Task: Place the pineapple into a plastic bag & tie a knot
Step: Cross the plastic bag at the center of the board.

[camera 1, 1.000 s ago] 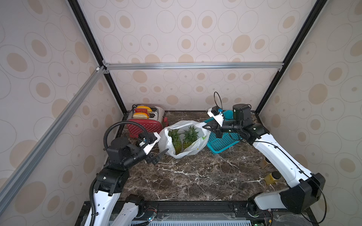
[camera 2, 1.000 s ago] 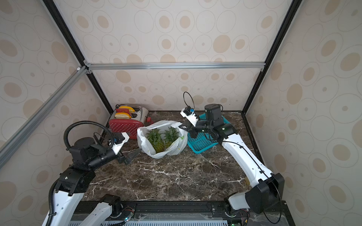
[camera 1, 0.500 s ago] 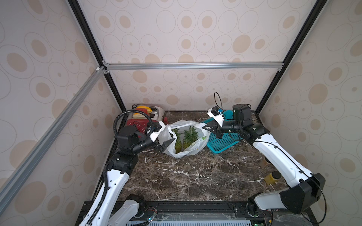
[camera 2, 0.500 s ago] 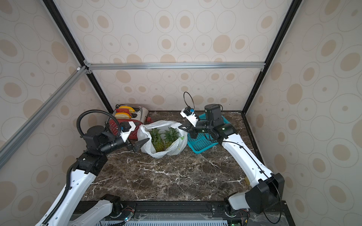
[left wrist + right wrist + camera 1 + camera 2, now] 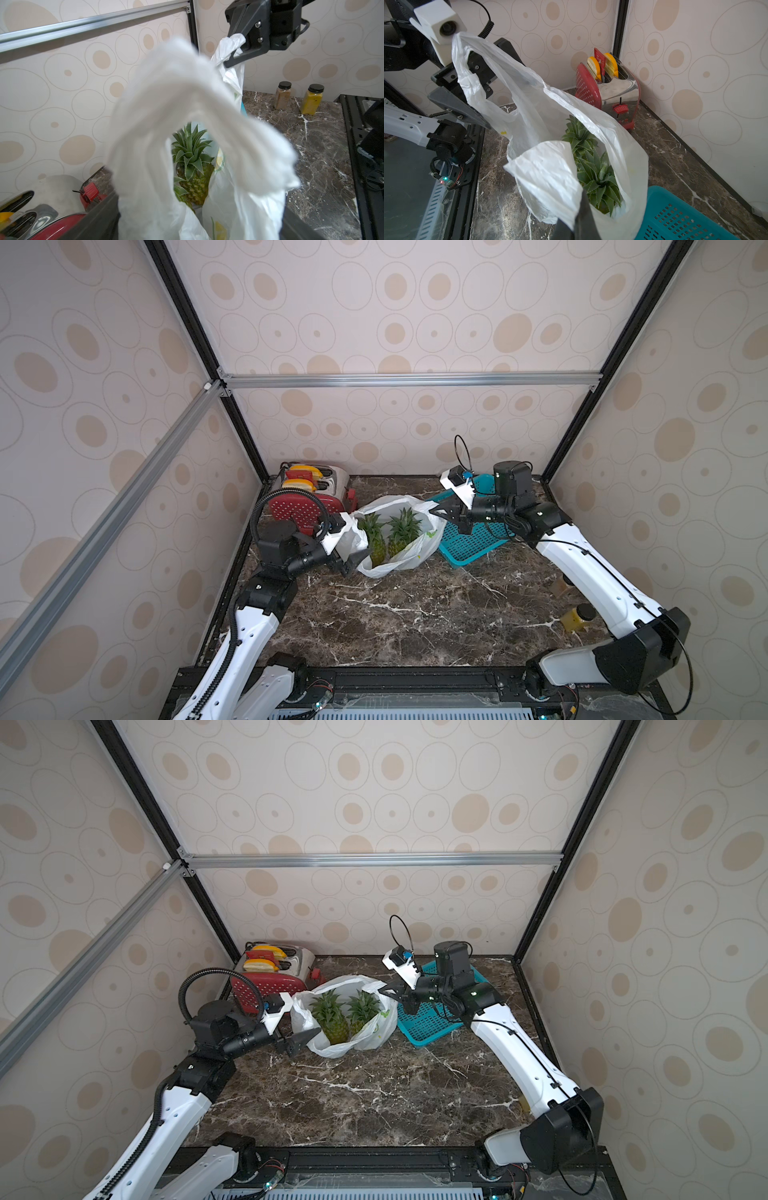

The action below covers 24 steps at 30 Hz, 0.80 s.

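From above, the plastic bag (image 5: 419, 549) is lying at two o'clock of the left tool (image 5: 353, 556), which is gaping around one handle, while the right tool (image 5: 440, 512) is pinching the other.

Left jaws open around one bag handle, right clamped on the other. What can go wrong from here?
1. The left gripper is open around its handle loop, not gripping. The floppy film could slide out as it closes.
2. The right gripper pinches only a thin bunch of the plastic bag. A hard pull may slip or tear it.
3. The pineapple crowns stand up at the bag's mouth, so the handles may snag crossing over them.
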Motion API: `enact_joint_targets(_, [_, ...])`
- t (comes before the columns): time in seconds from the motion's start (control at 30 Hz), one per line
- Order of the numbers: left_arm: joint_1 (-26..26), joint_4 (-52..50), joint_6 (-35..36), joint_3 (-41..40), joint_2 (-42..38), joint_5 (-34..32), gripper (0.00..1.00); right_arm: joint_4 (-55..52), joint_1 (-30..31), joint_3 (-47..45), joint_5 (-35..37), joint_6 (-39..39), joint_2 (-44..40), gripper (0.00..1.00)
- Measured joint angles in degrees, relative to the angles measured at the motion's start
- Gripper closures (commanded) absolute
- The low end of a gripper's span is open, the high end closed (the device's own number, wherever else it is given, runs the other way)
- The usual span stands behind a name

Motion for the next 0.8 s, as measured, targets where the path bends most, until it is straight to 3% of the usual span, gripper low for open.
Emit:
enact_joint_targets(0.1, [0.0, 2.3, 0.0, -0.4, 0.0, -1.2, 0.18, -0.5, 0.0, 0.0, -0.5, -0.3, 0.0, 1.00])
enact_joint_targets(0.23, [0.0, 3.7, -0.2, 0.2, 1.1, -0.3, 0.59, -1.9, 0.0, 0.0, -1.6, -1.7, 0.0, 1.00])
enact_joint_targets(0.47, [0.0, 2.4, -1.8, 4.2, 8.1, 6.1, 0.99, -2.6, 0.0, 0.0, -5.1, -3.5, 0.0, 1.00])
enact_joint_targets(0.8, [-2.0, 0.3, -6.4, 11.7, 18.8, 13.2, 1.00, -0.4, 4.9, 4.4, -12.1, -3.5, 5.6, 1.00])
